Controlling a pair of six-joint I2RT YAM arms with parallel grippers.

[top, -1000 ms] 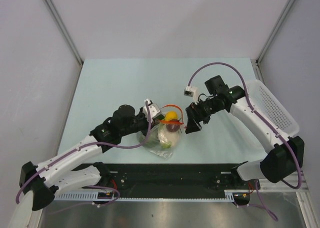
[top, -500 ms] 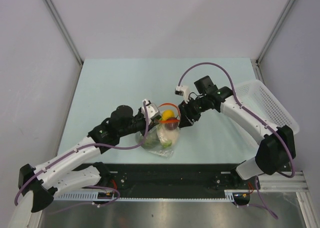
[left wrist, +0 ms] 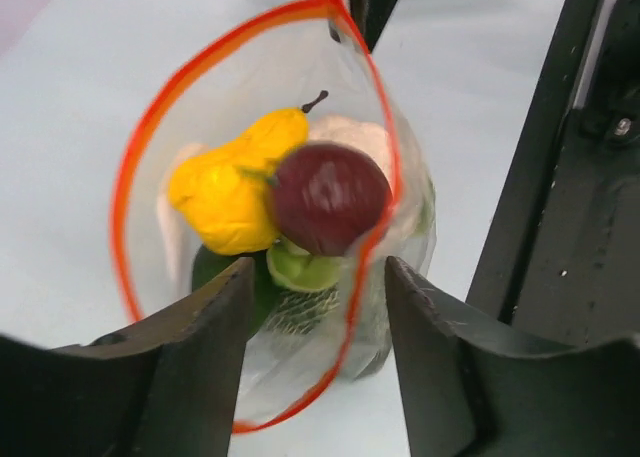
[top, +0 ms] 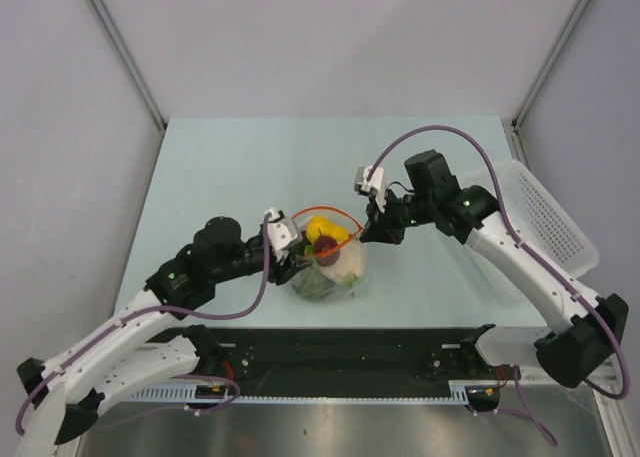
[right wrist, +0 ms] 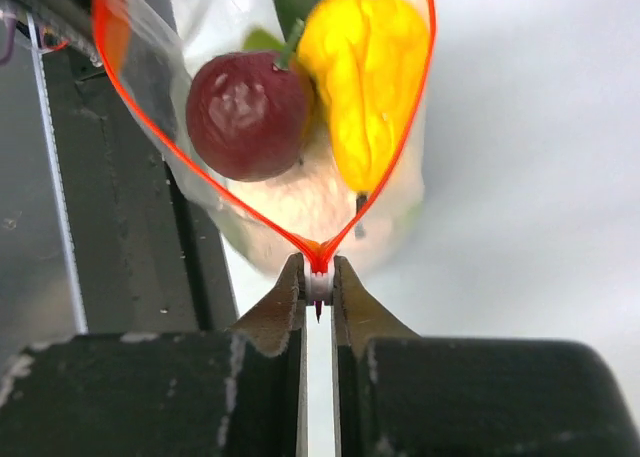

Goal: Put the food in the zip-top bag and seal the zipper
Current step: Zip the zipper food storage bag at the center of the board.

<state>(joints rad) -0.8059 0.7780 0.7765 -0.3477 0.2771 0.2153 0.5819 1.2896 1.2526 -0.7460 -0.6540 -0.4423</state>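
The zip-top bag [top: 338,275] stands at the table's near middle with its mouth wide, the orange-red zipper [left wrist: 135,147] forming a loop. The food sits inside: a yellow piece [left wrist: 225,187], a dark red round one [left wrist: 328,199], lime green [left wrist: 300,269], cream [right wrist: 300,205] and dark green [left wrist: 215,269]. My left gripper [left wrist: 318,322] is open just left of the bag [left wrist: 300,357]; the near mouth edge runs between its fingers [left wrist: 190,367] untouched. At the loop's right end, my right gripper [right wrist: 318,277] is shut on the zipper's [right wrist: 170,147] small white slider.
A white perforated basket [top: 548,215] stands at the table's right edge, behind my right arm. The black rail [top: 350,355] with the arm bases runs along the near edge, close below the bag.
My left gripper opened, let go of the bag's mouth and rose a little. My right gripper moved in and shut on the zipper's right end. The bag's mouth spread wider.
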